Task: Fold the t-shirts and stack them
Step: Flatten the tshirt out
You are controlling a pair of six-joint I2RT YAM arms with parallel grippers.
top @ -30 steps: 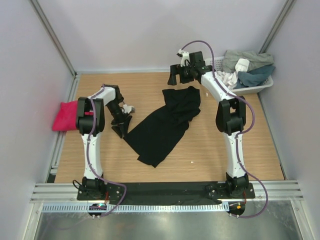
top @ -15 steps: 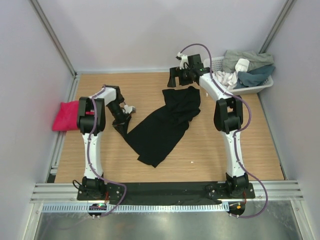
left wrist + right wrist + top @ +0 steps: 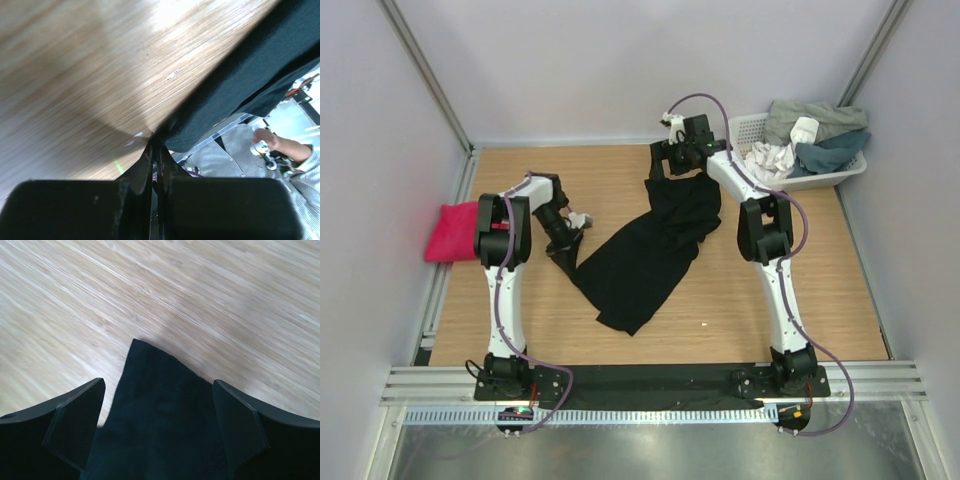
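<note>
A black t-shirt [image 3: 645, 255] lies crumpled and stretched diagonally across the middle of the wooden table. My left gripper [image 3: 563, 258] is shut on its left edge; in the left wrist view the jaws [image 3: 155, 149] pinch black cloth [image 3: 250, 75] at their tips. My right gripper [image 3: 666, 166] hangs open over the shirt's far corner. In the right wrist view that pointed corner [image 3: 155, 375] lies between the spread fingertips [image 3: 75, 420], apart from both. A folded pink t-shirt [image 3: 450, 232] rests at the table's left edge.
A white latticed basket [image 3: 748, 126] with grey, white and teal clothes stands at the back right corner. Grey walls close in the table on three sides. A small white scrap [image 3: 704, 324] lies on the wood near the front.
My left gripper has closed onto the black shirt's left edge. The right gripper has shifted left, over the shirt's far corner, and stayed open.
</note>
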